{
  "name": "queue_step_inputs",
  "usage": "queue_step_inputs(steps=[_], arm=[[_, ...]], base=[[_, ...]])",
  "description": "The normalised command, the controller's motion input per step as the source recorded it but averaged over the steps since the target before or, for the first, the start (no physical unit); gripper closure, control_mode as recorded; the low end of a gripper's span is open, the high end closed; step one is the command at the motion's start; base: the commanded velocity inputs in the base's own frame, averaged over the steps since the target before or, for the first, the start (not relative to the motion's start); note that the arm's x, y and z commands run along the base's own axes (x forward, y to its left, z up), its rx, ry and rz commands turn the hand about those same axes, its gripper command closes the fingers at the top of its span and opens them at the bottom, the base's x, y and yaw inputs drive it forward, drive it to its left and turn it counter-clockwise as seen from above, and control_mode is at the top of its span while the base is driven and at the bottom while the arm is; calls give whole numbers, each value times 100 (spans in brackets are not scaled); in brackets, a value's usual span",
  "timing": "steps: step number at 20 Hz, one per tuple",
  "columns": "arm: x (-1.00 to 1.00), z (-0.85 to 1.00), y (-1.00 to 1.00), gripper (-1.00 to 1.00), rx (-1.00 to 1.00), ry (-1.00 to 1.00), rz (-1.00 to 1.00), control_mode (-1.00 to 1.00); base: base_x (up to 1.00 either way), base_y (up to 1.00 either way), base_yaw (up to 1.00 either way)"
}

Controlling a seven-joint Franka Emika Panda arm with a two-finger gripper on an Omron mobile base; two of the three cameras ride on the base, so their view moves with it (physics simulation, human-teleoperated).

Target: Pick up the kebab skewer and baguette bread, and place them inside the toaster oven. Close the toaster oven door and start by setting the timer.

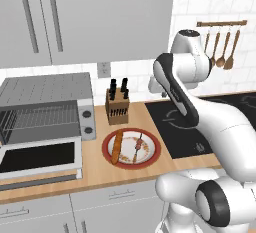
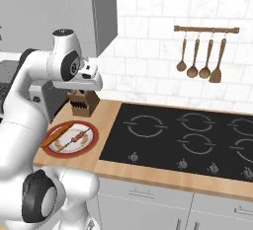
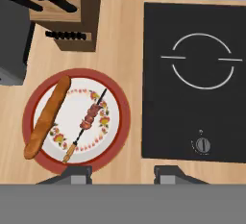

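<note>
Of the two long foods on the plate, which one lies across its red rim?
The baguette bread, along the plate's left edge; the kebab skewer lies nearer its centre.

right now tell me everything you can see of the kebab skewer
The kebab skewer is a thin dark stick with a lighter, orange-brown handle end and a small cluster of reddish-brown meat chunks threaded near its middle. It lies flat and diagonal on the white, flower-patterned centre of the red-rimmed plate, roughly parallel to the baguette bread beside it but not touching it. Nothing grips it.
</note>
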Motion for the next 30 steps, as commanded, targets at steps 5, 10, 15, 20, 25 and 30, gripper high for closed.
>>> queue_step_inputs(steps=[5, 10, 15, 20, 25, 30], arm=[[-64, 0, 0, -100, 0, 2, -6, -100], [-100, 0, 0, -100, 0, 0, -17, -100], [-70, -2, 0, -100, 0, 0, -8, -100], [-46, -8, -50, -100, 1, 0, -1, -100], [-2, -1, -12, -100, 0, 0, 0, 100], [0, 0, 0, -100, 0, 0, 0, 100]], base=[[0, 0, 0], [0, 0, 0], [0, 0, 0], [0, 0, 0], [0, 0, 0], [0, 93, 0]])
